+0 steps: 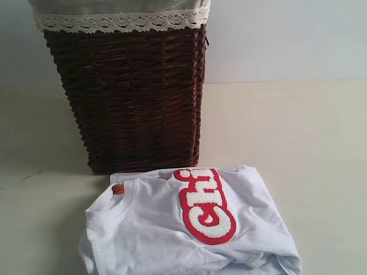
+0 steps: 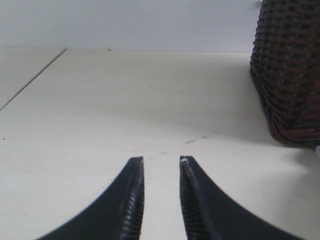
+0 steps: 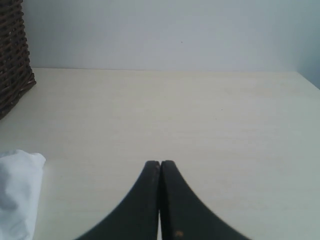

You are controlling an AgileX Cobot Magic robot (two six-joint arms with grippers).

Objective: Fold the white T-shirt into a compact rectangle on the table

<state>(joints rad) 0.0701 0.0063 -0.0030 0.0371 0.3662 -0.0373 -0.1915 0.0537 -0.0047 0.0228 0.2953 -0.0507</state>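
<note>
First, in the exterior view, the white T-shirt [image 1: 189, 229] lies loosely folded on the table [image 1: 309, 149], just before the base of the dark wicker basket [image 1: 129, 97], with its red lettering [image 1: 206, 206] facing up. Next, the left wrist view shows the left gripper [image 2: 161, 161] over bare table near the basket, its fingers slightly apart with nothing between them. Last, the right wrist view shows the right gripper [image 3: 160, 162] with its fingers pressed together and empty. A corner of the shirt lies on its basket side.
</note>
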